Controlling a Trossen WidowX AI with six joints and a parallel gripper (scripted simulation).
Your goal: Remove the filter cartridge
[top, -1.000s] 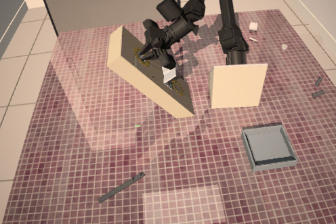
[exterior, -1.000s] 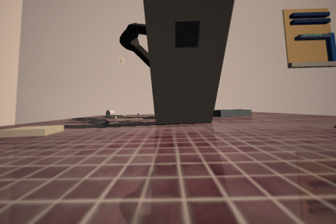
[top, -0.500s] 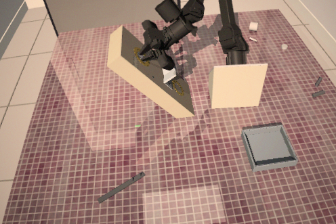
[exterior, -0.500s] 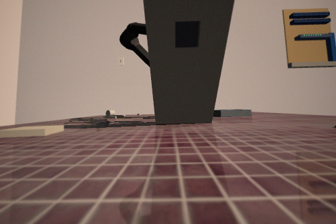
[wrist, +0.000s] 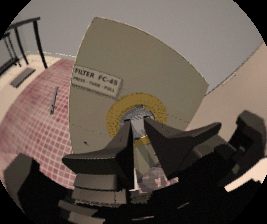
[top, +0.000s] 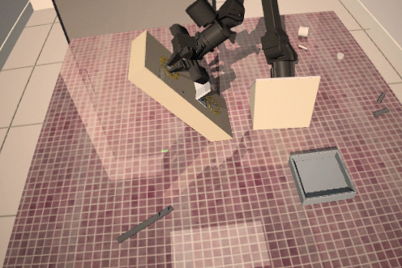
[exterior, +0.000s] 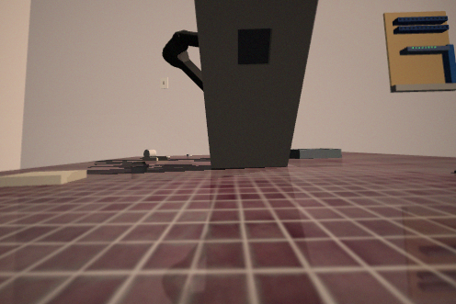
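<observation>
The service panel [top: 174, 106] [exterior: 248, 109] [wrist: 149, 55] stands upright, with its back to the exterior view. The grey round filter cartridge [wrist: 138, 113] sits inside a gold ring on its face, and two dark slots show at the fingertips. Whether it is exactly flush is hard to tell. My gripper [wrist: 136, 120] [top: 169, 68] is shut on the cartridge, its narrow fingertips at the slots. The fingers hide part of the cartridge's face. The grey tray [top: 328, 198] [exterior: 317, 153] lies on the floor, right of the panel in the top view, with nothing in it.
A cream block [top: 285, 104] stands between panel and tray. A second gold ring [top: 213, 104] and a white piece [top: 203, 89] are by the panel's lower face. A dark bar [top: 146, 223] lies in front. A white cylinder [top: 303, 31] and small dark pieces [top: 381, 112] lie right.
</observation>
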